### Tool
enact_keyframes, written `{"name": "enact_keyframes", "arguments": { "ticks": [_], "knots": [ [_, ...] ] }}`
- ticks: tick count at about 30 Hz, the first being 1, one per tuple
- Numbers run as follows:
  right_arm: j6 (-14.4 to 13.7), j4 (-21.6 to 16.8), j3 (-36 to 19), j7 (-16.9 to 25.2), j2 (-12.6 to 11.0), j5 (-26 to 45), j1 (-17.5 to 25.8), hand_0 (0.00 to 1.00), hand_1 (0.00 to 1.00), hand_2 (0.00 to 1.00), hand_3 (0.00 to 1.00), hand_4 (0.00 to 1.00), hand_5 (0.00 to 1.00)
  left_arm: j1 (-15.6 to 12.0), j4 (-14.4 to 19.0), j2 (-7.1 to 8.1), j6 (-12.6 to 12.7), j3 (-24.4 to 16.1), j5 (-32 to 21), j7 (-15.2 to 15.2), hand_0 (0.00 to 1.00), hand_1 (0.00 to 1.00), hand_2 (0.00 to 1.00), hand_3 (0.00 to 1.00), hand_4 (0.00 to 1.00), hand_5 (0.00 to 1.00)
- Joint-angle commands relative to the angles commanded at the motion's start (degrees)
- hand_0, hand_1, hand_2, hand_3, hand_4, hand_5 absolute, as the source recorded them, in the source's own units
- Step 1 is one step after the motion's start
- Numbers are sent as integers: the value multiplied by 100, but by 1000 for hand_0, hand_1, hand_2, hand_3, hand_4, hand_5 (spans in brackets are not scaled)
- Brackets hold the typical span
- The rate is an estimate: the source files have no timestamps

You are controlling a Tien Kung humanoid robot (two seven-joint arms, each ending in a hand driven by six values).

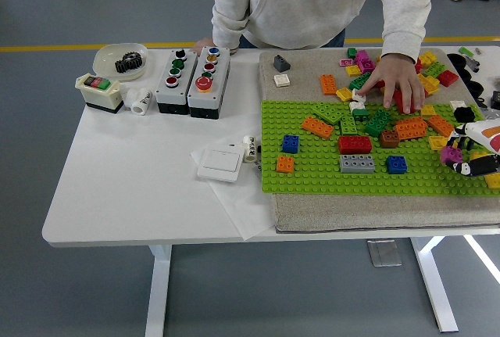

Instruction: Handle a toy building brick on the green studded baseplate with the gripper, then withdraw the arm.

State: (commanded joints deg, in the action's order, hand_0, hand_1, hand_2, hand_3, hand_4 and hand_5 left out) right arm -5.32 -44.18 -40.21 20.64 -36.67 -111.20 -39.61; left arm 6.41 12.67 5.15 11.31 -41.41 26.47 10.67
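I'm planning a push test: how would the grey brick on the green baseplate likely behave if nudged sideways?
The grey brick looks seated on the green baseplate's studs, so it would probably resist sliding. It appears rigid, low and wide, unlikely to tip or roll. A hard push might instead shift the baseplate on the beige mat.

The scene was evenly and brightly lit from overhead. Only a soft shadow was cast on the grey floor beneath the white table (pixel 133 188). No harsh glare was seen on the tabletop. Focus was held sharp throughout, with slight softness toward the table's right end.
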Motion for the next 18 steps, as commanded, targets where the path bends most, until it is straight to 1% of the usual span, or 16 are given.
{"name": "enact_keyframes", "arguments": {
  "ticks": [5,9,13,18],
  "knots": [
    [-101,-444,36,36,-41,-154,-16,509,492,533,490,614,358,-5,-1,0,-1,-8,10,4,802,846,846,742,810,688],
    [-205,-738,201,44,-50,-357,-75,509,492,533,490,614,358,-8,0,0,0,-12,17,8,802,846,846,742,810,688],
    [-260,-854,341,23,-31,-498,-138,510,493,534,490,614,356,-10,0,2,3,-14,15,7,802,846,845,744,810,687],
    [-250,-878,547,-73,107,-570,-279,511,494,534,491,614,355,-13,5,8,11,-4,1,11,802,846,845,743,811,688]
  ]
}}
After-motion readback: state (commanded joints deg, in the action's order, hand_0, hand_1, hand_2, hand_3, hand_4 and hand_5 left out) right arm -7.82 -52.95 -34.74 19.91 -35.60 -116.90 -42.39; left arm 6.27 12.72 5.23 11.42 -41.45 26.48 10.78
